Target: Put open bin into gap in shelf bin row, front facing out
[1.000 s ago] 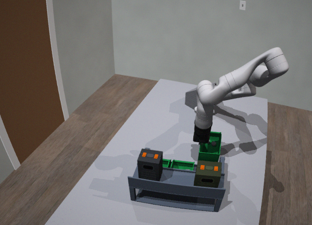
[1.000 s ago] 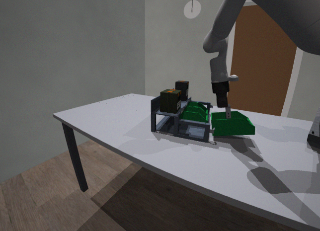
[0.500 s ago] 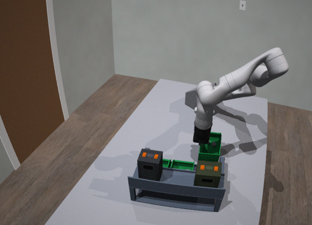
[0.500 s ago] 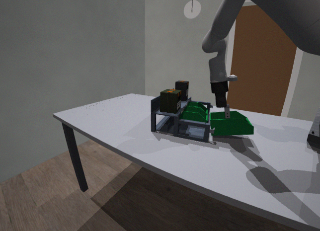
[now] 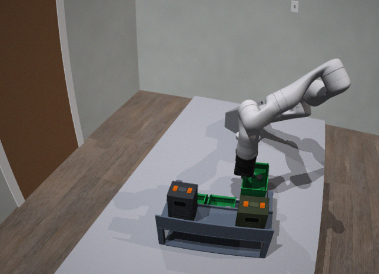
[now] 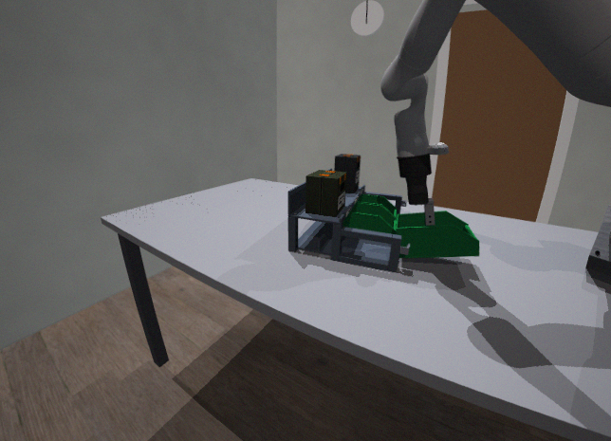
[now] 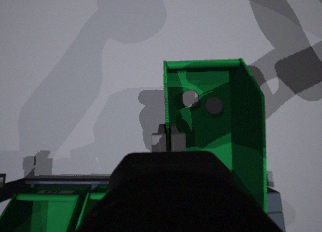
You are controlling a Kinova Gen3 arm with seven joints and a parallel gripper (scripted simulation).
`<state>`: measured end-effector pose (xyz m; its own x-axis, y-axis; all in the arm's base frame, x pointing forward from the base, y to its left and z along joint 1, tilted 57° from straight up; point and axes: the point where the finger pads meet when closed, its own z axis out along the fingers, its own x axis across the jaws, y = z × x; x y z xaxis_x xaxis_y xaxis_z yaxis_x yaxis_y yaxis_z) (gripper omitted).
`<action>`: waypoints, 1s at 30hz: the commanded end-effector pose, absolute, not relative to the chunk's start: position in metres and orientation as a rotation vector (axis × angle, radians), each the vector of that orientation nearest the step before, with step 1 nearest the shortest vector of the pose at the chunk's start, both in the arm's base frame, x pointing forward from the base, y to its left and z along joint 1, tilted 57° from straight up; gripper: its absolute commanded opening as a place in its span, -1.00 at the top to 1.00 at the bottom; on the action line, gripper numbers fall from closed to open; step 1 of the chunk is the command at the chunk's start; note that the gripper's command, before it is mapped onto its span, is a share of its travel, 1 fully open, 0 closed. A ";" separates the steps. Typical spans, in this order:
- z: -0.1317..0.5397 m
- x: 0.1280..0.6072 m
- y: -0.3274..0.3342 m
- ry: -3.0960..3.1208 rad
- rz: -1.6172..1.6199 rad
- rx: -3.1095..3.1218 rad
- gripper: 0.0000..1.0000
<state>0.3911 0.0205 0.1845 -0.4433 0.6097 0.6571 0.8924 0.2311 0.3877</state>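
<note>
The open green bin [image 5: 255, 178] is in front of the shelf's right end, one end against the shelf front. It also shows in the exterior view [image 6: 438, 239], slightly tilted, and in the wrist view [image 7: 215, 124]. Two small grey parts [image 7: 202, 102] lie inside it. My gripper [image 5: 245, 175] is tilted a little, its fingertips towards the arm's base, and is shut on the bin's left side wall, as the exterior view [image 6: 430, 216] and the wrist view [image 7: 166, 139] show. The grey shelf [image 5: 215, 220] holds two more green bins [image 5: 218, 200] in a row. The gap is at the right end, under the olive box.
A dark grey box [image 5: 182, 200] and an olive box [image 5: 252, 211], both with orange clips, stand on the low board above the bins. The arm's base [image 5: 232, 118] stands further back on the table. The table's right edge is close to the bin.
</note>
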 end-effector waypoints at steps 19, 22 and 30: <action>0.194 0.408 0.021 -2.145 -1.058 -1.387 1.00; 0.196 0.411 0.021 -2.145 -1.058 -1.387 1.00; 0.201 0.419 0.022 -2.145 -1.058 -1.387 1.00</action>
